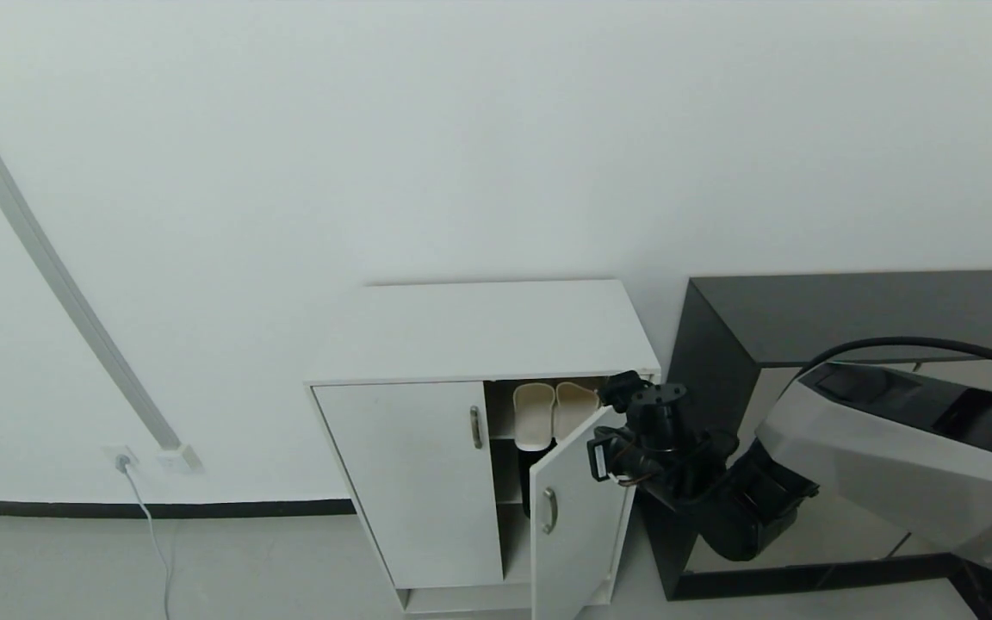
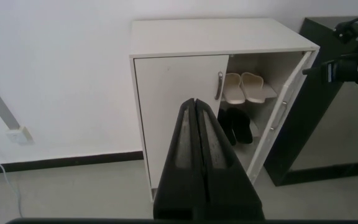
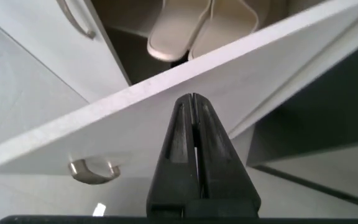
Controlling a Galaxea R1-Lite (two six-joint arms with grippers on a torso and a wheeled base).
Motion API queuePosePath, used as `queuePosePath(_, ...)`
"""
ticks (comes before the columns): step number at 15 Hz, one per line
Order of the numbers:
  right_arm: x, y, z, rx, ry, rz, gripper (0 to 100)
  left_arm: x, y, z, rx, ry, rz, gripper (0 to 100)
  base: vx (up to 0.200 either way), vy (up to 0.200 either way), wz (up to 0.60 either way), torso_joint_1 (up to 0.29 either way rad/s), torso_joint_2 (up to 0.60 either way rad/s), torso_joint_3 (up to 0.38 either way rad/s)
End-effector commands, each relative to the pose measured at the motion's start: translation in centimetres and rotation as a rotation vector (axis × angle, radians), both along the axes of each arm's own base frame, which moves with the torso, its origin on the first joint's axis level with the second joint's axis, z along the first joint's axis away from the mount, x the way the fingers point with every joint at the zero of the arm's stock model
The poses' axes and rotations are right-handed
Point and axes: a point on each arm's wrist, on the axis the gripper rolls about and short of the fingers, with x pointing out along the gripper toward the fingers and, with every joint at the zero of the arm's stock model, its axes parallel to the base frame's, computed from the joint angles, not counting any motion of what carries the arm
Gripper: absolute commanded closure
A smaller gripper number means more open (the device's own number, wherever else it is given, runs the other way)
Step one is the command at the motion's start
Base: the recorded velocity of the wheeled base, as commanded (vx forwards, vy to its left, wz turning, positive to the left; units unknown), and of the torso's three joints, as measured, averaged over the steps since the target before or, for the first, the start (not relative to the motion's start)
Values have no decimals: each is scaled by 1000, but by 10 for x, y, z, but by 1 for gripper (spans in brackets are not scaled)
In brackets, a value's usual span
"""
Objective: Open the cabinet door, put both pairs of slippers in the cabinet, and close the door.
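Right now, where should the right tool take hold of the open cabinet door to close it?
The metal handle on the door's outer face, coming from the front. It bows off the panel near the free edge, leaving a gap. The right tool, shut, must open first.

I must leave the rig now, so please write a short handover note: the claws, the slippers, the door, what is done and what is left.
Left claw: shut, empty, held in front of the cabinet.
Right claw: shut, empty, at the top edge of the right door, which is half open.
Inside: beige slippers above, black slippers below.
Done: both pairs are in.
Left: close the right door.
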Motion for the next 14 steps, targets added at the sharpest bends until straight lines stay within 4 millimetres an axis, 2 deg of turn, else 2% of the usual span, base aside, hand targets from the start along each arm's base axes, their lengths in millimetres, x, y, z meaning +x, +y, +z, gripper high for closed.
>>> queuePosePath(1, 10, 6, -7, 4, -12, 1, 100, 0, 0, 0, 0, 1, 1, 100, 0, 0, 0, 0, 0, 0)
queuePosePath(4, 23, 14, -11, 21, -40, -1, 100, 0, 0, 0, 0, 1, 1, 100, 0, 0, 0, 0, 0, 0)
queuePosePath(10, 54, 14, -30, 46, -79, -36, 100, 0, 0, 0, 0, 1, 1, 100, 0, 0, 0, 0, 0, 0)
queuePosePath(14, 67, 19, -33, 65, -110, -42, 100, 0, 0, 0, 0, 1, 0, 100, 0, 0, 0, 0, 0, 0)
